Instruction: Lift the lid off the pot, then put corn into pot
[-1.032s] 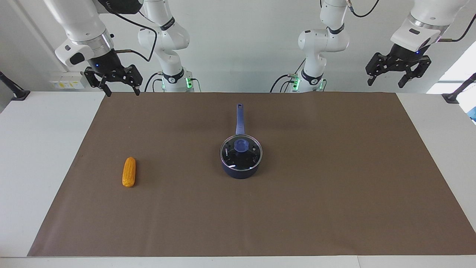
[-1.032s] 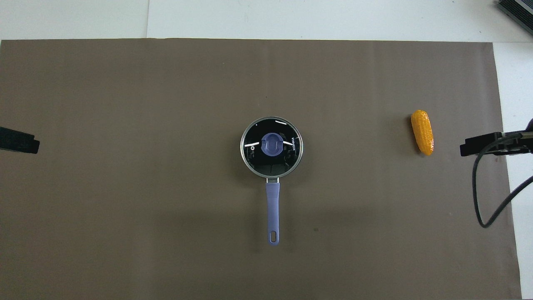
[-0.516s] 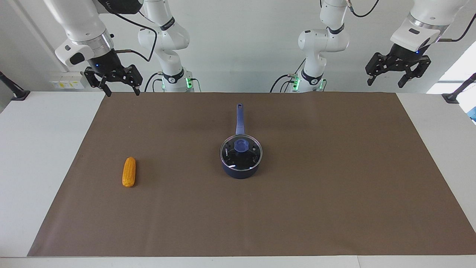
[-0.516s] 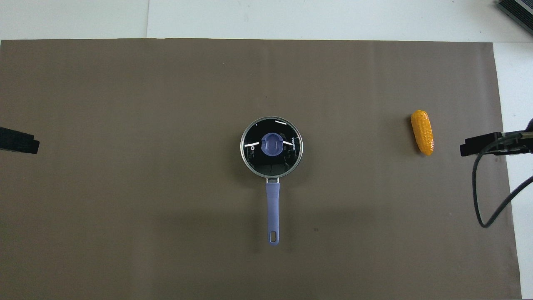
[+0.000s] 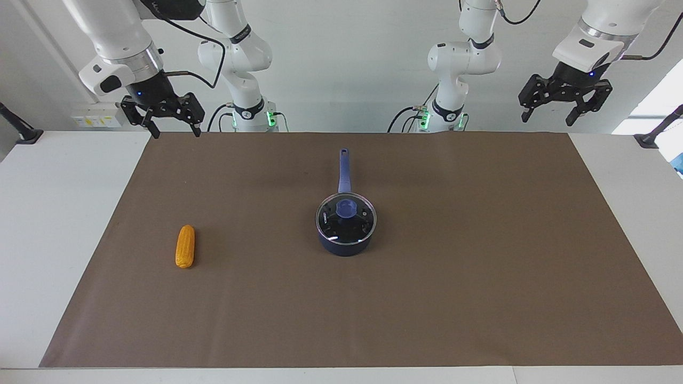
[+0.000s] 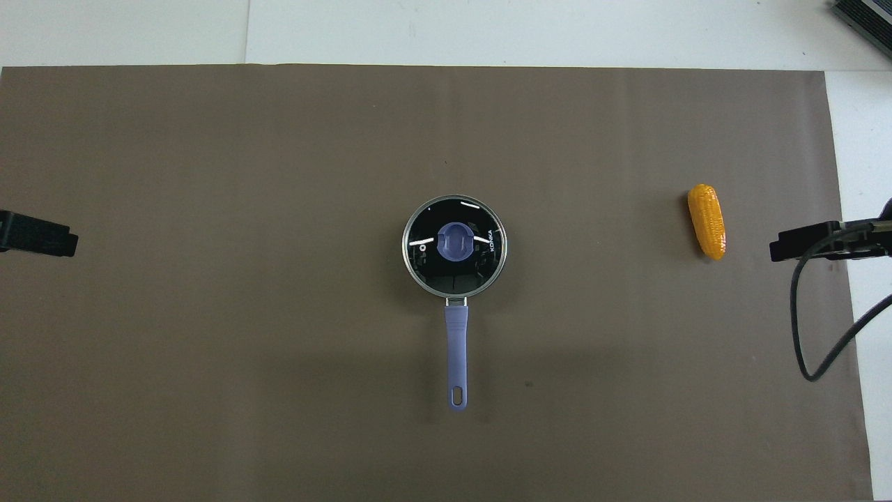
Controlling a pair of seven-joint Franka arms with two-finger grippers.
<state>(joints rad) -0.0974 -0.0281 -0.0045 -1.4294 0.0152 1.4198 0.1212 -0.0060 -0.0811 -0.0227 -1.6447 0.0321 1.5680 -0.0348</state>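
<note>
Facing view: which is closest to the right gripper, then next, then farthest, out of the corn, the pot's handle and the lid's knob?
From the right gripper, raised and open over the right arm's end of the table:
1. The corn, lying at that same end.
2. The pot's handle, mid-table, pointing toward the robots.
3. The lid's knob, at the centre of the lid on the pot.
The corn and handle are fairly close; the corn looks nearer.

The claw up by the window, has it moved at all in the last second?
Yes. The left gripper has drifted slightly toward the pot's side, judged against the brown mat's corner; it hangs open.
</note>
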